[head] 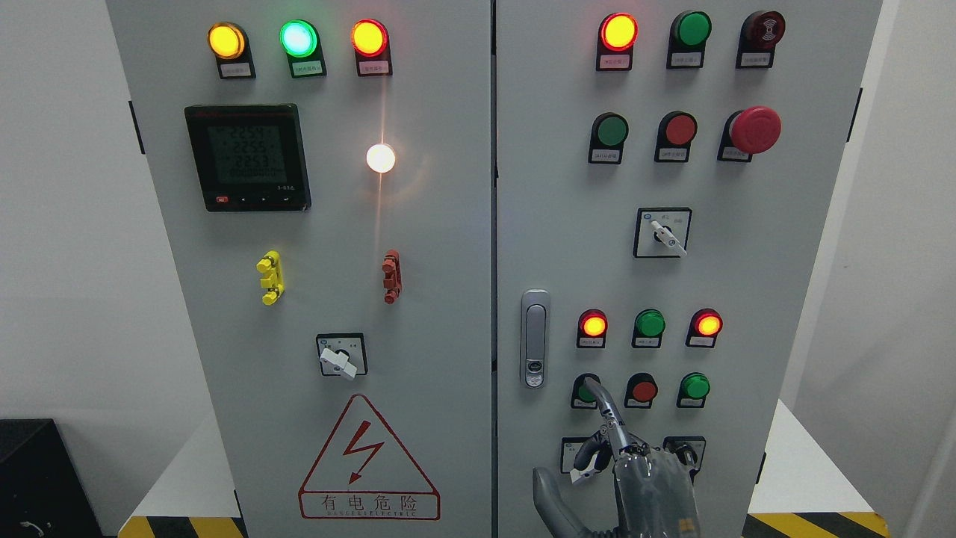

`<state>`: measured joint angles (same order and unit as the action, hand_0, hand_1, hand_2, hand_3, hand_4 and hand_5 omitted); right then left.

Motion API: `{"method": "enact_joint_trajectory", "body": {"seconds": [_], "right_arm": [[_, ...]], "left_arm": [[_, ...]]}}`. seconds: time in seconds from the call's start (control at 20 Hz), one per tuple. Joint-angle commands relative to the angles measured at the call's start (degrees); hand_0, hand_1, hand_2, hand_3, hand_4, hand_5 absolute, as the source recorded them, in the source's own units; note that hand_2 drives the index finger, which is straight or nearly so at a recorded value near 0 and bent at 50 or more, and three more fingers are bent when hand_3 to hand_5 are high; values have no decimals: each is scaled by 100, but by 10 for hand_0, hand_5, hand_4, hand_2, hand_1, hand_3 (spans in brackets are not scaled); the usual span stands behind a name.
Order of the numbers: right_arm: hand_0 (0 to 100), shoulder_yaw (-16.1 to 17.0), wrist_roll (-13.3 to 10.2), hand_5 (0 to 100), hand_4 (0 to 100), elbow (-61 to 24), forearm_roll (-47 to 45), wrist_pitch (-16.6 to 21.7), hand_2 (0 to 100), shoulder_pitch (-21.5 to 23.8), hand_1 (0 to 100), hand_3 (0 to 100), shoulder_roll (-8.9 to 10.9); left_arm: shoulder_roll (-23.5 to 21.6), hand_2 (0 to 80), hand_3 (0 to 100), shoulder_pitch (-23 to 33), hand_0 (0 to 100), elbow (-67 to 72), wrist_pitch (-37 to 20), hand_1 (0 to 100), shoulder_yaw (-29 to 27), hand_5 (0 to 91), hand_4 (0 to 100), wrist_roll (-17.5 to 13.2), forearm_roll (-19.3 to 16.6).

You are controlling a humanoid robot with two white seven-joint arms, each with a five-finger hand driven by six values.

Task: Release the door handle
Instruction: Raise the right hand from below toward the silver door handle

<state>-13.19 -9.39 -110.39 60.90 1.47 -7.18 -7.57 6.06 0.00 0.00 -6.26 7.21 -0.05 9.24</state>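
The silver door handle (535, 338) lies flush and upright on the left edge of the cabinet's right door (747, 261). My right hand (597, 448) comes up from the bottom edge, below and to the right of the handle and apart from it. Its index finger (601, 407) points up over a green button, its thumb (549, 497) sticks out to the left, and the other fingers are loosely curled. It holds nothing. The left arm does not show.
The right door carries indicator lamps, push buttons, a red emergency stop (754, 129) and a rotary switch (663, 233). The left door (448, 299) has a meter (248, 157), a rotary switch (341, 356) and a warning triangle (368, 459). A black box (37, 478) stands at the lower left.
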Motion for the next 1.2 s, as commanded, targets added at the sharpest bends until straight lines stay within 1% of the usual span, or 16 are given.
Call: {"method": "enact_joint_trajectory", "body": {"seconds": [0.0,0.1,0.25,0.4,0.45,0.6,1.0,1.15], "right_arm": [[342,-44,-54,1000,1000,694,870,46,84,-266,289,1000,27],[339,-44,-159,1000,1000,756,932,151,84,-275,280,1000,45],[333,-35,-168,1000,1000,800,1379,240,85,-371,271,1000,89],[331,-26,-168,1000,1000,949,1468,231,85,-468,266,1000,89],[330,-35,-177,1000,1000,1002,1529,222,84,-503,265,1000,89],[328,-17,-335,1000,1000,1090,1995,196,81,-530,258,1000,71],[327,-35,-335,1000,1000,1230,2365,152,73,-644,253,1000,27],[327,-43,-335,1000,1000,1389,2365,-76,71,-802,252,1000,27]], "left_arm": [[0,0,0,-150,120,167,2,556,0,0,0,5,-1],[0,0,0,-150,120,167,2,556,0,0,0,5,-1],[0,0,0,-150,120,167,2,556,0,0,0,5,-1],[0,0,0,-150,120,167,2,556,0,0,0,5,-1],[0,0,0,-150,120,167,2,556,0,0,0,5,-1],[0,0,0,-150,120,167,2,556,0,0,0,5,-1],[0,0,0,-150,120,167,2,556,0,0,0,5,-1],[0,0,0,-150,120,167,2,556,0,0,0,5,7]]}}
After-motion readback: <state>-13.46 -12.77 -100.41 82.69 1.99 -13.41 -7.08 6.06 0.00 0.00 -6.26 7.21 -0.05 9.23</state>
